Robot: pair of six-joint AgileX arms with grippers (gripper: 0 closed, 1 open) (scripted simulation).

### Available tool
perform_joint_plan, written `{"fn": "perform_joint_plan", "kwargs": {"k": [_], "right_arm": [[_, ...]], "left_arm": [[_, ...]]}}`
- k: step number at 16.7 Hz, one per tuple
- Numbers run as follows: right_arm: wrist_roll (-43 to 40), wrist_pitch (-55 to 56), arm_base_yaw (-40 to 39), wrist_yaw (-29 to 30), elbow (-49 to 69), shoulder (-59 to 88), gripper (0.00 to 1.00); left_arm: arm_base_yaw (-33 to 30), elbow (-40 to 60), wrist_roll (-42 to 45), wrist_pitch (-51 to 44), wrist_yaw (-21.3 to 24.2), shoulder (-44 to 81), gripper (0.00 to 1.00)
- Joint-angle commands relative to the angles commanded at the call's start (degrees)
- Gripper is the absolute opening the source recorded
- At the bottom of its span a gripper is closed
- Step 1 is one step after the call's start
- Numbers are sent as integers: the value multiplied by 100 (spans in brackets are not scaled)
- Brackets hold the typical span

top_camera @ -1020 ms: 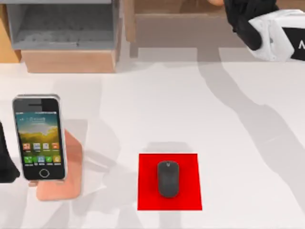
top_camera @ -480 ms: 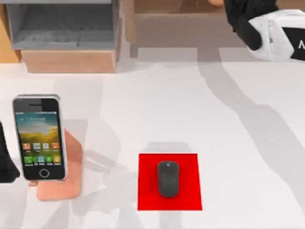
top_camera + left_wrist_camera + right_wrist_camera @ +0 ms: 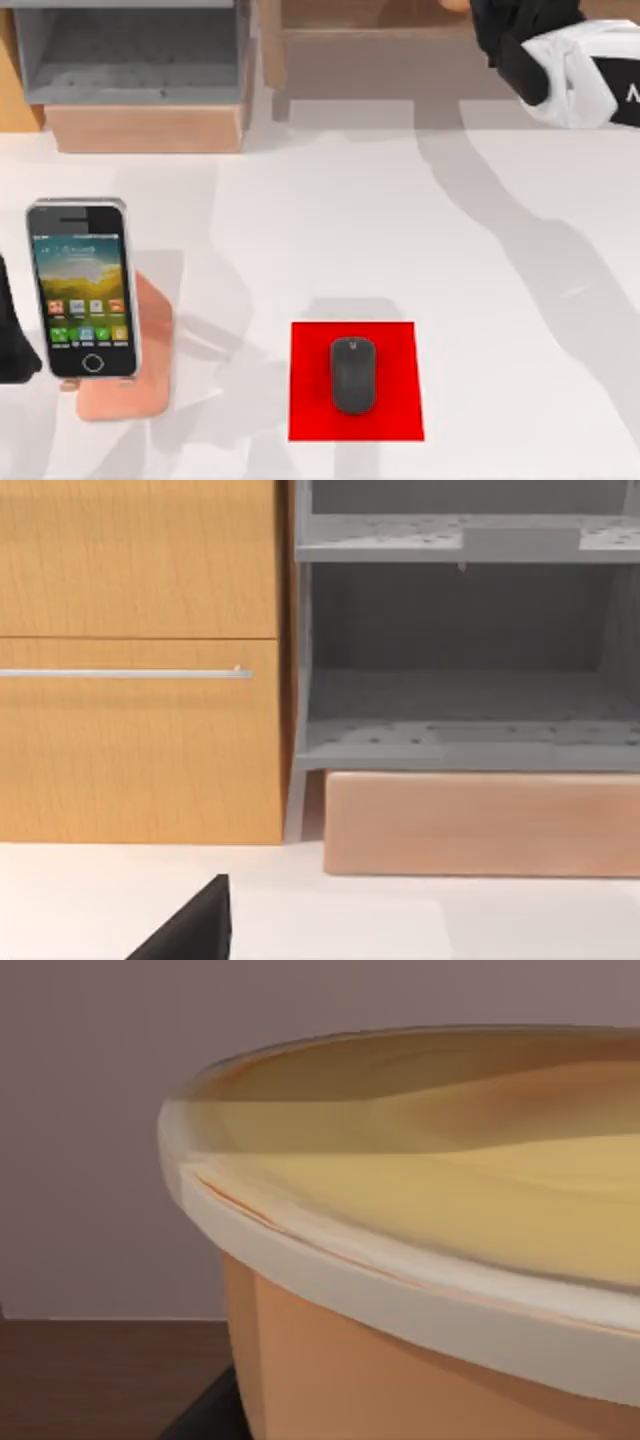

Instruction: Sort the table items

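Table items look mostly sorted already: the small dark grey computer mouse [image 3: 353,374] sits square on the flat red square mat [image 3: 305,420] near the front middle of the plain white tabletop [image 3: 330,230], and the silver-edged smartphone with the colourful lit screen [image 3: 82,288] leans on the pinkish-orange phone stand [image 3: 150,380] at the table's left. Last one is the tall orange cup with a yellow top [image 3: 420,1260]; it's right up against the right wrist camera, with brown wood under it, so it's probably inside the wooden shelf unit [image 3: 400,50] at the back right. The right gripper [image 3: 515,45] is up there at that shelf, and over the last second only its white wrist housing has turned a little, nothing on the table budged. Reads like the cup's being set down or just let go, but whether those fingers are clamping it or spread, can't tell. Left arm's parked at the table's left edge beside the phone, its gripper [image 3: 12,345] a dark shape, finger state not readable either, facing the grey shelf unit [image 3: 460,680]
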State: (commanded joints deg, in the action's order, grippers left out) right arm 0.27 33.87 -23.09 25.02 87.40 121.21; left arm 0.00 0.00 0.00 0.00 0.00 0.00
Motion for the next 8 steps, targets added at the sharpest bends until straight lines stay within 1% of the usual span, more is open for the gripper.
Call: {"fn": "perform_joint_plan", "kwargs": {"k": [2,3,8], "right_arm": [[0,0,0,0,0,0,98],[0,0,0,0,0,0,100],[0,0,0,0,0,0,100]], "left_arm": [[0,0,0,0,0,0,100],[0,0,0,0,0,0,100],[0,0,0,0,0,0,100]]}}
